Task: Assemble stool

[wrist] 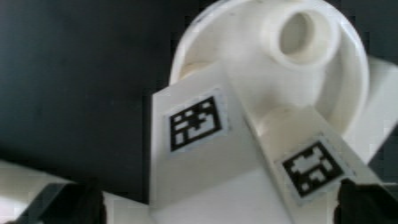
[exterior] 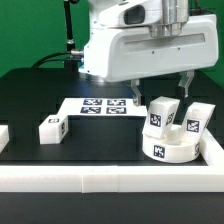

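**A:** Stool status?

**B:** Partway, by my read. From the exterior view's left: a loose leg (exterior: 52, 127) lies on the tabletop (exterior: 90, 145), right beside the marker board's left end. Next is the marker board (exterior: 100, 106). Then the hand (exterior: 160, 88) hangs above the cluster on the exterior view's right, fingers apart and holding nothing.

**A:** What's in the cluster?

**B:** The seat (exterior: 172, 150) lies flat on the tabletop, near the border rail (exterior: 216, 152). The second leg (exterior: 160, 115) and third leg (exterior: 197, 120) stand tilted at it, leaning apart. The wrist view shows both over the seat's face, near a round hole (wrist: 302, 40). I can't tell if they're locked in or just resting there.

**A:** What's left?

**B:** My judgement is two legs placed, possibly not fastened. The loose leg has yet to be fetched and fitted. I'd check the two at the seat for seating before calling them done.

**A:** Counts?

**B:** Seat: 1. Legs: 3, with 1 loose and 2 at the seat. Marker board: 1. Hand: 1, empty. There's also a white piece cut off at the exterior view's far left edge, and I can't identify it.
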`<state>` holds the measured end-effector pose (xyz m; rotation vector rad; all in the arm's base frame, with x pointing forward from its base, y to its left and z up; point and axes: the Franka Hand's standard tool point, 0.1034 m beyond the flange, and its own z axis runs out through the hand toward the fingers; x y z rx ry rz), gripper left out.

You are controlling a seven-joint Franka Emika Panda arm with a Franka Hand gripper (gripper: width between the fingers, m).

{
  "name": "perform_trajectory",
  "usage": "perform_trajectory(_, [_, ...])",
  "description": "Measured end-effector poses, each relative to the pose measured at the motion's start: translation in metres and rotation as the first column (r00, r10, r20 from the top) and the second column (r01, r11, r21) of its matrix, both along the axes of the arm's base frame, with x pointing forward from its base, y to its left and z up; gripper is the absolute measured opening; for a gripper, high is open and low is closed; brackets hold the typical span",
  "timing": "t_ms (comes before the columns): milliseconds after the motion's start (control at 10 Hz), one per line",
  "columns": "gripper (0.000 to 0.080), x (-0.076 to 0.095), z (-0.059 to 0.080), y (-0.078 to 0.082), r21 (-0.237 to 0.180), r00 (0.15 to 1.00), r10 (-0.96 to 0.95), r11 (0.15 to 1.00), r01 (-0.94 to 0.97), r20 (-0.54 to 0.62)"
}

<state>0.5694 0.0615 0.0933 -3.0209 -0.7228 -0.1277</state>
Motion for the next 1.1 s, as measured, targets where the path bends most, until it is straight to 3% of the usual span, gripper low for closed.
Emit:
perform_trajectory(300, [0.0649,-0.0019,-0.0071,-0.0025,-0.019,0.996,0.09,0.996,-0.09,-0.002])
perform_trajectory(400, [0.0581,-0.0019,-0.0071,-0.0029,-0.019,0.996,0.09,0.996,-0.09,-0.002])
perform_trajectory(500, [0.0581,-0.0019,-0.0071,-0.0031,-0.019,0.996,0.089,0.996,-0.089,-0.002])
perform_trajectory(600, [0.0395,-0.0019,-0.0071,-0.0032,-0.019,0.996,0.089,0.996,-0.089,-0.002])
perform_trajectory(700, [0.034,-0.0016,-0.0068,-0.0033,-0.019,0.996,0.089,0.996,-0.089,-0.001])
perform_trajectory(900, [0.034,-0.0015,-0.0067,-0.0032,-0.015,0.999,0.042,0.999,-0.042,-0.003])
perform_trajectory(1100, [0.034,0.0007,-0.0068,0.0008,0.011,0.967,-0.253,0.967,0.253,0.014])
